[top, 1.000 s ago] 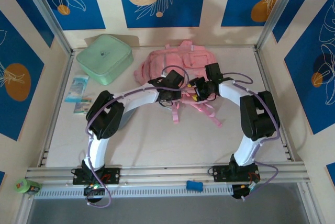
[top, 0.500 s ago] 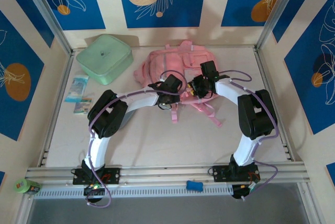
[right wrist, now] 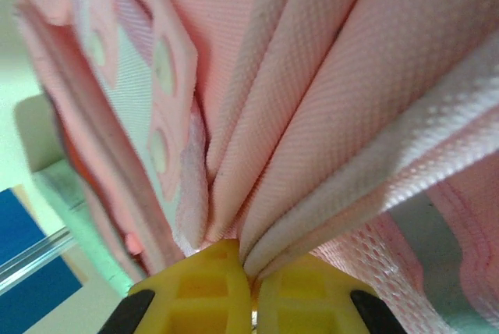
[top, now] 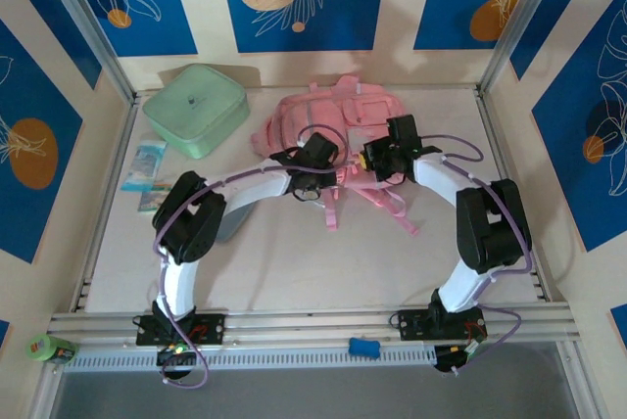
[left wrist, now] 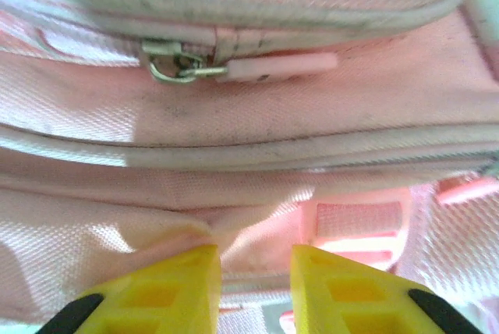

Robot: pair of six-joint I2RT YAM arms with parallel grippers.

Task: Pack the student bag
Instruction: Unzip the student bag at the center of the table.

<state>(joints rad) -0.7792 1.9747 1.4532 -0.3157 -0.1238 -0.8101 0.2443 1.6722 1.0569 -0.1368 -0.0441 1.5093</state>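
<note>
From above, the left arm rises from its base at the near edge, bends at a high elbow and reaches right and away. The left gripper (top: 323, 166) meets the near side of the student bag (top: 328, 111). The right arm mirrors it, elbow out toward the right rail, with the right gripper (top: 372, 159) at the bag's near right corner, just beside the other. The bag lies at the far middle of the counter (top: 294, 262), its straps (top: 387, 206) trailing toward the arms. A mint green case (top: 196, 108) sits at the far left, with two packets (top: 147, 166) near the left rail. A broad bare stretch lies between the bag and the bases.

At the left wrist, the yellow fingers (left wrist: 183, 287) stand a little apart against pink fabric, a fold bunched at one tip. A zip pull (left wrist: 273, 66) lies along the seam above.

At the right wrist, the fingers (right wrist: 199, 287) are pressed together, pinching folds of the bag's fabric and webbing.
</note>
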